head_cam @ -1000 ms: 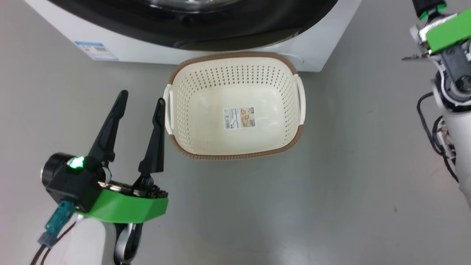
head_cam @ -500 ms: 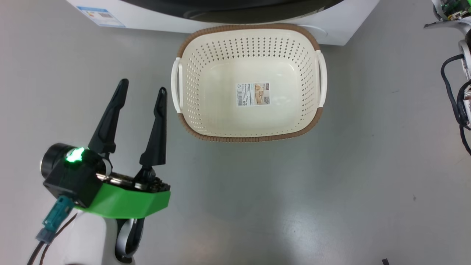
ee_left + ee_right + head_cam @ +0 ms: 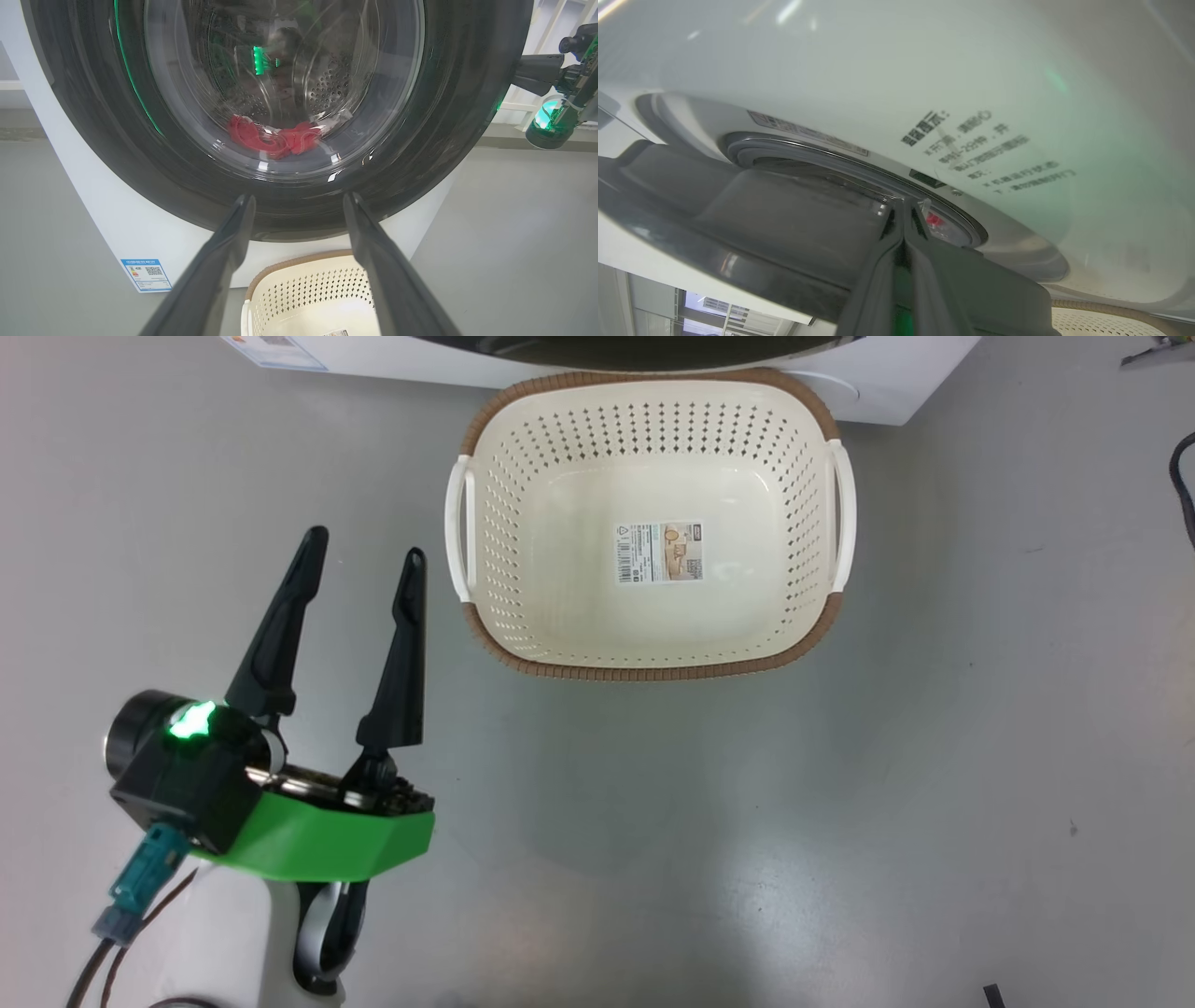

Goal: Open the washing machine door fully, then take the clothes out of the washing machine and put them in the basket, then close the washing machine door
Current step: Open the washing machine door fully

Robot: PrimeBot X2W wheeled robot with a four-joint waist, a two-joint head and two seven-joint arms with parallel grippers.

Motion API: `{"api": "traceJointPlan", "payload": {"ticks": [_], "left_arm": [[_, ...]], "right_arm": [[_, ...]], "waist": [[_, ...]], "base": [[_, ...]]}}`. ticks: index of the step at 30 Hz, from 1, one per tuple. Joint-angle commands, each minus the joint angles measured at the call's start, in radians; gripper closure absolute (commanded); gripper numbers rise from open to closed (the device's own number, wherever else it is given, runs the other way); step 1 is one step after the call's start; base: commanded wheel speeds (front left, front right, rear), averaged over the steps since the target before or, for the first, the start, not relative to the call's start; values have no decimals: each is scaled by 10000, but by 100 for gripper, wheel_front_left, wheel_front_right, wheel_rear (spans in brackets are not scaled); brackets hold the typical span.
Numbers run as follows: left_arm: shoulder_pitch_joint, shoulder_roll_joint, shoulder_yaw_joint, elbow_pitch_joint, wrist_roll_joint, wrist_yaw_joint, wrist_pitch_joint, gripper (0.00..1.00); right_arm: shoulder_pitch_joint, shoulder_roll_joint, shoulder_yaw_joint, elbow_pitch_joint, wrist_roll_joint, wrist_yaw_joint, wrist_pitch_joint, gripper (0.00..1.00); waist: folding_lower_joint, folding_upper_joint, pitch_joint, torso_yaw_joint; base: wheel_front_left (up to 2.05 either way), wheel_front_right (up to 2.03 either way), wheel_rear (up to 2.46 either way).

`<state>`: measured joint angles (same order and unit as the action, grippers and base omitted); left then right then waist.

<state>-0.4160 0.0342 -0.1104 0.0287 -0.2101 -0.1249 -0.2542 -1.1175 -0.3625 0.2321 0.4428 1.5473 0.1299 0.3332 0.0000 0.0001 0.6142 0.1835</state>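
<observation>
The washing machine door [image 3: 93, 140], black-rimmed with a glass bowl, faces my left wrist view. The red clothes [image 3: 275, 137] lie in the drum behind the glass. My left gripper [image 3: 366, 543] hangs open and holds nothing, left of the basket [image 3: 653, 670], its fingers [image 3: 224, 261] pointing at the door. The basket is cream with a brown rim and stands on the floor before the washing machine [image 3: 896, 392]. My right gripper [image 3: 903, 203] is shut, its tips in a narrow gap between the door [image 3: 775, 210] and the machine's white front [image 3: 924, 70], at the door's right edge [image 3: 518, 77].
Grey floor [image 3: 747, 849] spreads around the basket. A blue label [image 3: 145, 274] sits low on the machine's front left. Black cable [image 3: 1181, 476] hangs at the head view's right edge. Printed text [image 3: 985, 149] marks the machine's front beside the door opening.
The head camera has moved: the basket and machine slid up and right in its view, and the right arm passed out at the right edge. The left gripper holds its pose.
</observation>
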Motion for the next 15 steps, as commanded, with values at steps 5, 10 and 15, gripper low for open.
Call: {"api": "traceJointPlan", "payload": {"ticks": [5, 10, 15], "left_arm": [[-129, 177, 343, -171, 61, -58, -76, 0], [-104, 172, 373, -133, 50, -58, -76, 0], [-61, 168, 348, -37, 42, -58, -76, 0]], "right_arm": [[-104, 36, 221, -272, 72, 8, 466, 100], [4, 40, 309, -451, 248, 8, 808, 100], [326, 26, 431, -678, 357, 8, 1125, 100]], "waist": [[0, -1, -87, 84], [0, -1, -161, 72], [0, -1, -379, 34]], "base": [[0, 0, 0], [0, 0, 0], [0, 0, 0]]}}
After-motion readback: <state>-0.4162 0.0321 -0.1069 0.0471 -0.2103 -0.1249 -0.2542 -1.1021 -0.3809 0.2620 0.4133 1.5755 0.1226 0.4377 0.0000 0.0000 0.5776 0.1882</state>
